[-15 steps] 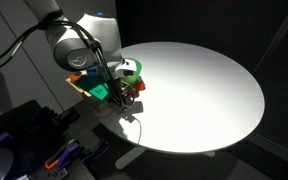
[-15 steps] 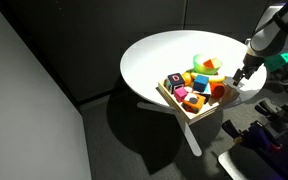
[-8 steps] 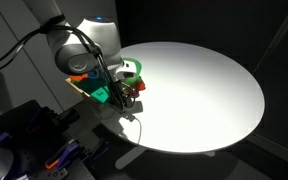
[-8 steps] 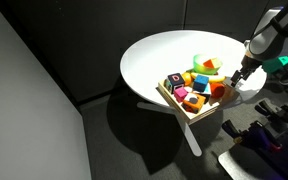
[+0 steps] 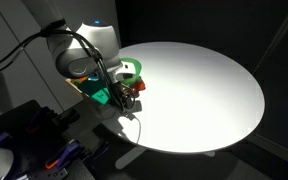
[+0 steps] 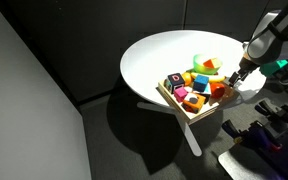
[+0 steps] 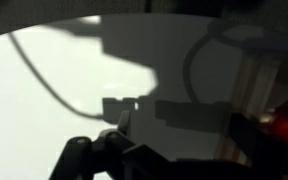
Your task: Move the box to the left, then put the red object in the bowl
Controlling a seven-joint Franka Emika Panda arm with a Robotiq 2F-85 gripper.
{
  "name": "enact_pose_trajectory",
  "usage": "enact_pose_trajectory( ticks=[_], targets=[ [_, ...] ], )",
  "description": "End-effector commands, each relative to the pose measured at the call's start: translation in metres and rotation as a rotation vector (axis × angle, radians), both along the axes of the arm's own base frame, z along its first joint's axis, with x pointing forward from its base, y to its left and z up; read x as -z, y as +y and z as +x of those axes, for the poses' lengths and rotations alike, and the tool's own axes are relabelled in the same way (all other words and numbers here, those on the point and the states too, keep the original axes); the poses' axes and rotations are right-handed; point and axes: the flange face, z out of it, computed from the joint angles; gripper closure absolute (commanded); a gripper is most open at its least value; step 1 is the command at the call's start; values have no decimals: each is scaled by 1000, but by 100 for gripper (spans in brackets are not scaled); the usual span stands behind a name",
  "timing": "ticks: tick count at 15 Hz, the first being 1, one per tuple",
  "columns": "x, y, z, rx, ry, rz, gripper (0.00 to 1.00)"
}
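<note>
One box (image 6: 176, 106), packed with toy blocks, sits at the table (image 6: 149, 55) edge nearest the robot, with the bowl (image 6: 197, 60) just beside it, toward the table's middle. The claw (image 6: 238, 78) hangs low at the box's end wall, by a reddish piece (image 6: 220, 90). It looks placed to shove or drag the box sideways. Clenched or released? Released; the wrist view shows the fingers open. The box hugs the rim, so a slide should run along the edge, not outward. Plenty of bare table lies toward the far edge.
</note>
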Motion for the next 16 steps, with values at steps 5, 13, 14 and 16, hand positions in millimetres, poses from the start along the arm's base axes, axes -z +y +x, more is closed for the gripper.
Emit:
enact_pose_trajectory(
  ticks=[5, 13, 14, 16],
  targets=[
    [5, 3, -3, -36, -18, 4, 0],
    [7, 20, -8, -48, -10, 21, 0],
    [8, 22, -9, -51, -9, 23, 0],
    [8, 25, -9, -52, -8, 25, 0]
  ],
)
